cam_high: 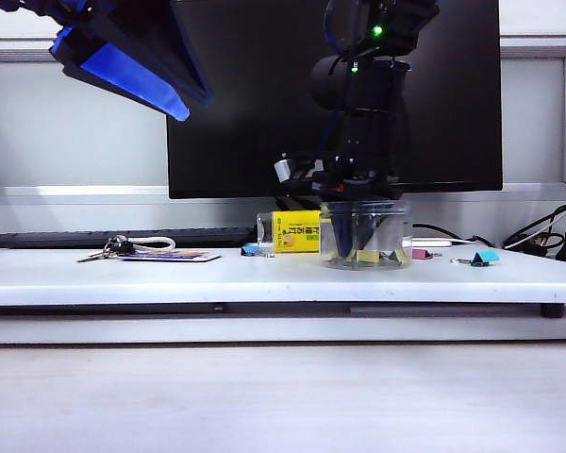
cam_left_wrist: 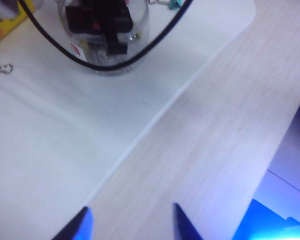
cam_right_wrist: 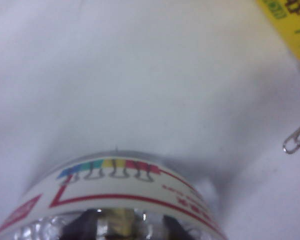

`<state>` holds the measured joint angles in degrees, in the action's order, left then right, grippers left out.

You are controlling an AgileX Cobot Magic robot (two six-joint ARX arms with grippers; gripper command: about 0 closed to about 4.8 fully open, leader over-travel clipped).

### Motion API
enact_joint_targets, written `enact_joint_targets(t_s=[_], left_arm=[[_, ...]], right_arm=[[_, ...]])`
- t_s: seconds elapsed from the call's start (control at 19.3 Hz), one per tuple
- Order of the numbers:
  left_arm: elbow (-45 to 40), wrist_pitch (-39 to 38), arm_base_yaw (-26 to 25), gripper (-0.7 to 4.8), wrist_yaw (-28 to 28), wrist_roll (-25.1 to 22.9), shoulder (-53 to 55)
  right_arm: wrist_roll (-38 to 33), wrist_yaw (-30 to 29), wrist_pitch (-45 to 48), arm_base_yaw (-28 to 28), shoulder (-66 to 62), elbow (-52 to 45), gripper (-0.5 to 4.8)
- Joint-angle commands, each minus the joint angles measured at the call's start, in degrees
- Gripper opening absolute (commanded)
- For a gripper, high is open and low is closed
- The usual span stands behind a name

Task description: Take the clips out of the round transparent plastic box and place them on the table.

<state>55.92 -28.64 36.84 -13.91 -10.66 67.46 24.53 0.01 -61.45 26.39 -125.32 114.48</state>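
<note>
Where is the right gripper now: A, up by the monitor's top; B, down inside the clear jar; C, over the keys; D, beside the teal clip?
B: in the exterior view the right gripper reaches down into the jar, above the yellow clips.

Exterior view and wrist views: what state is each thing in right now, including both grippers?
Round transparent plastic box: upright on the white table, no lid, right gripper inside.
Pale-yellow binder clips: in the box, not yet out.
Right gripper: lowered into the box; open or shut cannot be told.
Left gripper: open, empty, raised off the table.
Teal binder clip: lying on the table, right of the box.
</note>
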Motion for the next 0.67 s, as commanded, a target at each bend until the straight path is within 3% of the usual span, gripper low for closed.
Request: enact_joint_targets(t_s=[0.05,0.16,0.31,0.67], left_arm=[[0.26,-0.87,0.04,2.15,-0.28,-0.09,-0.11],[0.26,-0.92,0.04,2.14,-0.26,-0.09,-0.13],[0.26,-0.9,0.04,2.15,-0.26,-0.11,-0.11],[0.26,-0.79,0.04,2.14,-0.26,-1.38,-0.13]], right_arm=[[0.15,-0.11,0.39,0.0,-1.77,0.09,1.72],[0.13,-0.22,0.17,0.0,-2.86,0.07,1.71],[-0.52,-0.17,0.35,0.02,-3.67,0.07,1.02],[-2.56,-0.13,-0.13,0.0,-2.19,0.39,0.84]])
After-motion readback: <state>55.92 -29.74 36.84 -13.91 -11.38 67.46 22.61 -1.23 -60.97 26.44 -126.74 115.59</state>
